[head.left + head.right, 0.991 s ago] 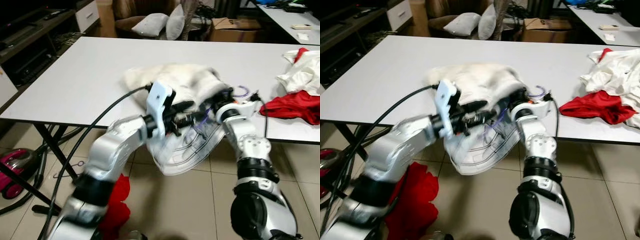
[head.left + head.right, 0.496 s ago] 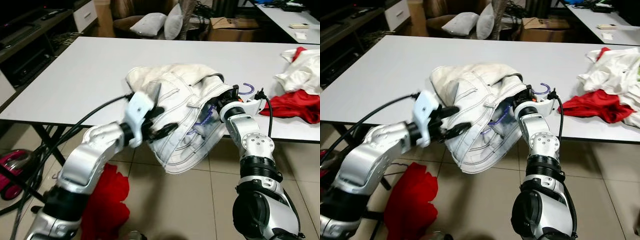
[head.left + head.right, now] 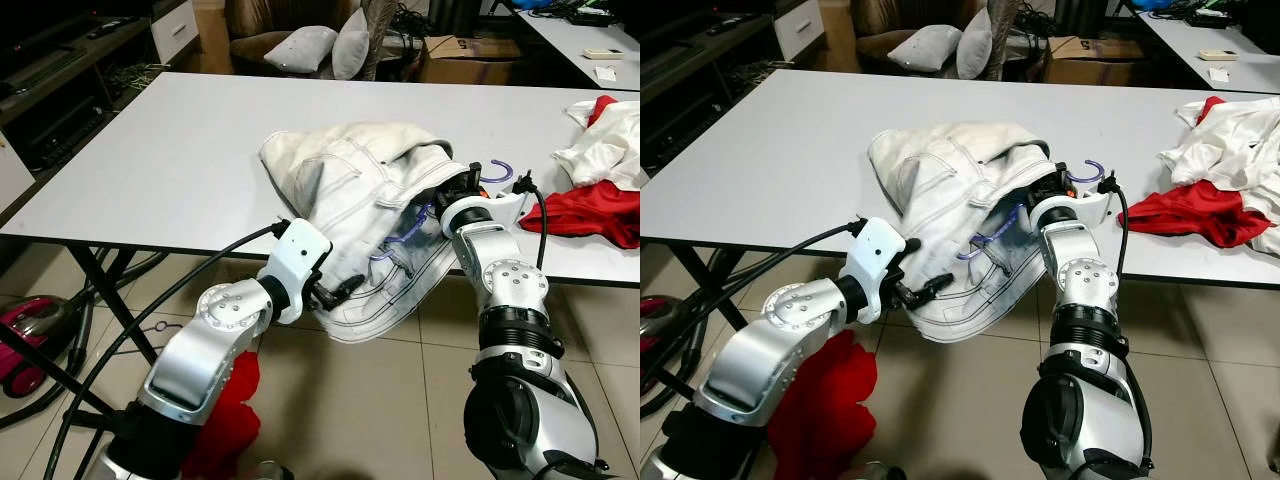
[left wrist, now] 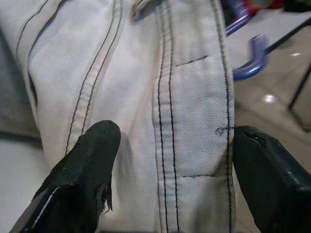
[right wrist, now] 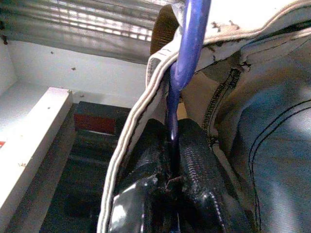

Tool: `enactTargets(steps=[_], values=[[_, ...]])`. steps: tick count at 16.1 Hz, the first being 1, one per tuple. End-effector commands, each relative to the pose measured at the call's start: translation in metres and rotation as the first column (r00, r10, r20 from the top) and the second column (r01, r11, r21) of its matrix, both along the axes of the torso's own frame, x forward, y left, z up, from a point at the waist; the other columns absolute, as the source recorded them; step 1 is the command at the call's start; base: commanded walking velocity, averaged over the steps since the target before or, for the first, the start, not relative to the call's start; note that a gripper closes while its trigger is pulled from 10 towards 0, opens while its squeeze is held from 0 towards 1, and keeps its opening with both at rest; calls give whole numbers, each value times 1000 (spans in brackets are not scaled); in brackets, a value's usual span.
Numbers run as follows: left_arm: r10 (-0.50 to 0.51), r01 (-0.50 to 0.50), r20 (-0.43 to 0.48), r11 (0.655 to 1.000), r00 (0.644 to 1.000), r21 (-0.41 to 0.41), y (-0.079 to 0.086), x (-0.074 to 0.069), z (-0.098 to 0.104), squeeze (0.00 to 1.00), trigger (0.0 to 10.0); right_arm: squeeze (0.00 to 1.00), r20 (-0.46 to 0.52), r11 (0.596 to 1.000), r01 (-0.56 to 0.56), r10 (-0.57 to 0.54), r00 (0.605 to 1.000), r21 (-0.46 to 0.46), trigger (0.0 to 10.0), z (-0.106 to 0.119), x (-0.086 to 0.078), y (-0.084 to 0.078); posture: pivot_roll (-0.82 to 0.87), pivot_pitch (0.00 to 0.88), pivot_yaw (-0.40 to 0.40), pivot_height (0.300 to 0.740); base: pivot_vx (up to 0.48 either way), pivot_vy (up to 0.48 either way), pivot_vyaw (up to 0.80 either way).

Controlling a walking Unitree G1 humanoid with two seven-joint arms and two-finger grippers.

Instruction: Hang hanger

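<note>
A white denim garment (image 3: 345,185) lies on the white table (image 3: 150,150) and droops over its front edge. A purple hanger (image 3: 497,173) is threaded inside it, the hook sticking out on the right. My right gripper (image 5: 172,141) is shut on the hanger's purple bar (image 5: 187,53) inside the garment's opening, at the table edge (image 3: 455,192). My left gripper (image 3: 345,290) is open just below the table edge, against the hanging hem. Its black fingers (image 4: 87,165) stand wide apart, with stitched denim (image 4: 165,97) close in front of them.
Red cloth (image 3: 590,212) and white cloth (image 3: 610,140) are piled on the table's right end. More red cloth (image 3: 228,415) lies on the tiled floor under my left arm. A pink vacuum cleaner (image 3: 30,340) and table legs (image 3: 110,290) stand at the left.
My left gripper has let go of the garment, dropped below the table edge and now points at the hanging hem. The garment has settled flatter on the table. The right gripper kept hold of the hanger.
</note>
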State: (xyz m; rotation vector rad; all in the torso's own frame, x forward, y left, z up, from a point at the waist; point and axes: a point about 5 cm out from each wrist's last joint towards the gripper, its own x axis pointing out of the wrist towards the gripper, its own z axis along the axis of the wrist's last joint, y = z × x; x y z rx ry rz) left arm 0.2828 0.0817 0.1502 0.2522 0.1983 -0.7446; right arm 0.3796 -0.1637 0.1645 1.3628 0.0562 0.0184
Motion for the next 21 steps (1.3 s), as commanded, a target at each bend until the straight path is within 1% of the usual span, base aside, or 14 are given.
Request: enactTargets(steps=[1, 2, 3, 5, 6, 7, 8, 9, 11, 21], values=[[39, -39, 0, 999, 999, 27, 2, 1, -3, 0, 10000, 0, 36, 1000, 22, -23, 999, 16, 10000, 11, 4, -1, 65, 0, 13, 740, 0, 0, 0], [76, -77, 26, 996, 997, 51, 3, 4, -4, 0, 10000, 0, 38, 1000, 23, -24, 999, 18, 10000, 11, 4, -1, 64, 0, 13, 740, 0, 0, 0], [105, -107, 43, 993, 994, 59, 5, 7, -4, 0, 10000, 0, 39, 1000, 24, -25, 999, 19, 10000, 12, 4, -2, 64, 0, 13, 740, 0, 0, 0], [94, -98, 58, 993, 994, 68, 5, 7, -4, 0, 10000, 0, 39, 999, 24, -25, 999, 20, 10000, 11, 4, -2, 64, 0, 14, 740, 0, 0, 0], [92, -95, 58, 993, 994, 64, 4, 7, -4, 0, 2078, 0, 39, 999, 25, -25, 999, 20, 10000, 11, 4, -2, 64, 0, 14, 740, 0, 0, 0], [88, -91, 56, 995, 995, 50, 3, 6, -4, 0, 0, 0, 38, 1000, 25, -25, 999, 19, 10000, 11, 4, -2, 64, 0, 14, 740, 0, 0, 0], [87, -90, 58, 995, 994, 44, 3, 6, -4, 0, 0, 0, 38, 1000, 25, -26, 999, 19, 10000, 11, 4, -2, 65, 0, 13, 740, 0, 0, 0], [79, -80, 54, 997, 995, 14, 1, 5, -3, 0, 0, 0, 39, 1000, 24, -25, 999, 17, 10000, 11, 4, -2, 65, 0, 13, 740, 0, 0, 0], [57, -57, 46, 998, 997, -10, 0, 4, -2, 0, 0, 0, 37, 1000, 24, -24, 999, 14, 10000, 11, 4, -2, 66, 0, 13, 740, 0, 0, 0], [3, -2, 22, 999, 1000, -54, -2, 3, 0, 0, 0, 0, 36, 1000, 25, -25, 999, 11, 10000, 10, 5, -1, 66, 0, 14, 740, 0, 0, 0]])
